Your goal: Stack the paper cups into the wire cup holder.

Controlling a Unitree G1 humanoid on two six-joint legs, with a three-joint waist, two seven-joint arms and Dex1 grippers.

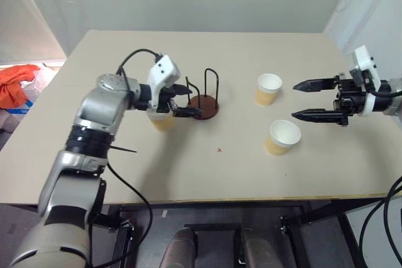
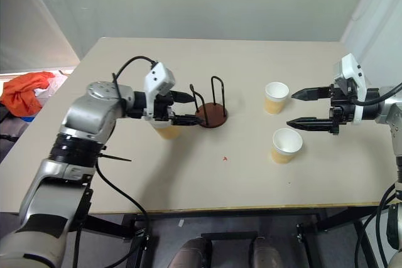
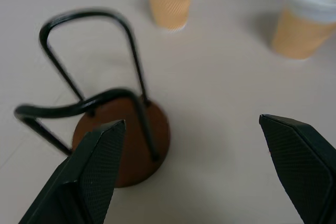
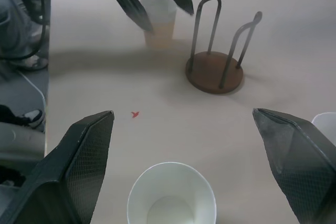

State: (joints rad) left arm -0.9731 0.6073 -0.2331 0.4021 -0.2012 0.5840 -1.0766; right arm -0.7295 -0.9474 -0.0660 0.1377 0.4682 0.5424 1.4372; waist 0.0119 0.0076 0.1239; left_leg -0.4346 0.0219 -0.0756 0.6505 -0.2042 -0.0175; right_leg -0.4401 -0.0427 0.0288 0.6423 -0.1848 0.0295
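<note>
A: head view first; where are your cups?

B: three paper cups on the table (image 1: 239,167); one (image 1: 269,88) and another (image 1: 283,137) sit right of the wire cup holder (image 1: 204,101); third cup (image 2: 167,131) sits just left of the holder, under your left gripper (image 1: 184,100).

A: hands?

B: left gripper spread wide over that third cup, fingertips near the holder base, gripping nothing; right gripper (image 1: 311,100) also spread wide, empty, pointing left between the two right-side cups.

A: left wrist view?

B: your two black fingers (image 3: 94,169) apart; holder base and wire loops by the one finger; two cups beyond, upright.

A: right wrist view?

B: fingers (image 4: 79,169) wide; one cup's open mouth (image 4: 171,195) between them, untouched; holder empty beyond; small red mark (image 4: 135,114) on the table.
</note>
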